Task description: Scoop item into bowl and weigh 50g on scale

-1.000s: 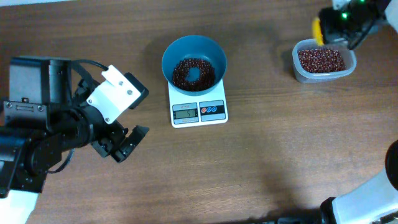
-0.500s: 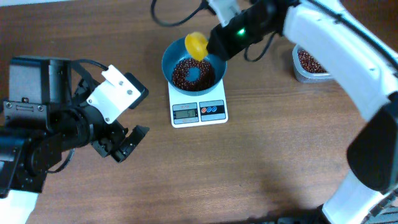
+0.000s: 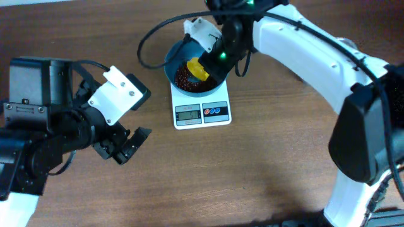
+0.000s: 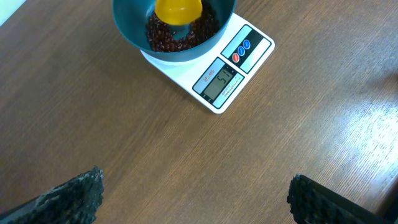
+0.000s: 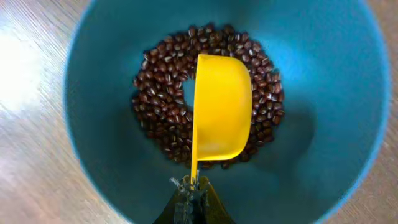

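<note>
Overhead
- Beans: small dark reddish-brown beans (image 3: 182, 75) lie as a loose heap in the bottom of the teal-blue bowl (image 3: 169, 58).
- Bowl and scale: the bowl stands on the back part of the white scale (image 3: 202, 112). The scale's grey display and three round buttons face the near edge of the wooden table (image 3: 271, 157).
- Right gripper: the right gripper (image 3: 213, 55) reaches over the bowl from the far side, jaws pinched tight on a yellow scoop (image 3: 197, 68). The scoop's cup hangs over the beans, inside the bowl's rim.
- Left gripper: the left gripper (image 3: 129, 145) hovers over bare table left of the scale, jaws spread wide with nothing in them, well apart from the bowl.

Left wrist
- Beans: dark and glossy, banked against the bowl's inner wall, partly hidden under the yellow scoop.
- Scale: it sits tilted in this view, with the bowl overhanging its platform. The display is lit, but its digits are too small to read surely.
- Jaws: the two dark fingertips (image 4: 74, 196) stand far apart at the lower corners with only table between them. Bowl and beans are far ahead of them.

Right wrist
- Beans: each is oval, some with a pale seam. They form a ring-like patch on the bowl's floor.
- Scoop: it is turned on its side, its rounded back to the right, over the middle of the patch.
- Jaws: closed on the scoop's thin handle at the bottom edge, just above the beans and not touching them.
</note>
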{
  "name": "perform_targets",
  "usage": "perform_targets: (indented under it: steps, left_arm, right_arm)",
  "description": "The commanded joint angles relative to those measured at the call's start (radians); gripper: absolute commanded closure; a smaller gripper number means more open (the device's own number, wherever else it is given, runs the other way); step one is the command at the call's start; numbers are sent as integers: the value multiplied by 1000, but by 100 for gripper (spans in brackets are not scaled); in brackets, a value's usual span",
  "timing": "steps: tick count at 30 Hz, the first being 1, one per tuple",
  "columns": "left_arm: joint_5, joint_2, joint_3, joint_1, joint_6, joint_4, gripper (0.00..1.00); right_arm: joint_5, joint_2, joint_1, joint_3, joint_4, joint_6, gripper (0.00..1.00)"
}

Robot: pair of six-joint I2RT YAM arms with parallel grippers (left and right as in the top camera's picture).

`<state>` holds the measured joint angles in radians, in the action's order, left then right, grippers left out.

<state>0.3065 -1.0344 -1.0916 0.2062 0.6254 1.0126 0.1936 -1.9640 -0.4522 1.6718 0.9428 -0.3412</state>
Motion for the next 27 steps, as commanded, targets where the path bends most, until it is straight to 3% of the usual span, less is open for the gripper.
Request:
perform_targets:
  steps: [1,13,23,27]
  left_arm:
    - [1,0,-18,-5,12,0,1]
    - [1,0,-18,-5,12,0,1]
    - [1,0,-18,-5,12,0,1]
    - [1,0,-18,-5,12,0,1]
  right_arm:
    - [-40,-24,-26,13,2,-29,95]
    - [208,-24,-11,16,56,-24,95]
    - [512,-23,170,58,29,141,95]
    - [515,-23,198,58,29,140,95]
